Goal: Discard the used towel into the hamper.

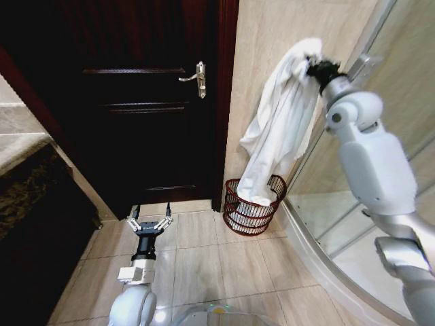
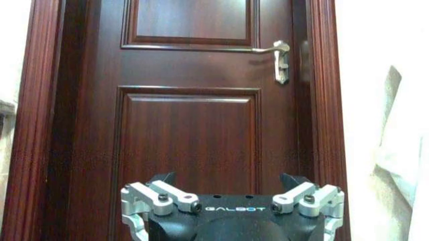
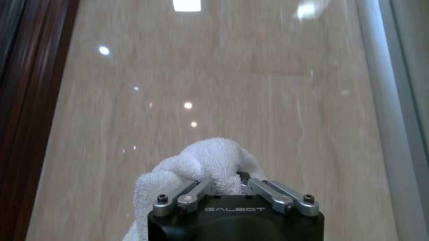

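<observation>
Your left gripper [image 1: 151, 222] sits low in front of you over the tiled floor [image 1: 204, 265], its arm stretched forward and its fingers spread wide, holding nothing; from its wrist you see them splayed toward the dark wooden door [image 2: 194, 100]. Your right arm is raised high on your right side, elbow bent, forearm rising toward the wall. At its tip the right gripper [image 1: 318, 68] is clamped on a bunched top fold of the white towel [image 1: 279, 129], and the right wrist view shows the terry cloth pinched between the closed fingers [image 3: 201, 190] against the beige wall [image 3: 221, 90].

The floor is pale square tile, with a dark counter along your left edge and a curved glass shower enclosure [image 1: 367, 224] on your right. Beyond stands the door with its silver lever handle [image 1: 196, 78].

The towel hangs long and limp from the gripper, its lower end reaching down into the hamper [image 1: 253, 207], a round reddish-brown wire basket standing on the floor at the foot of the wall, between the door frame and the shower enclosure.
</observation>
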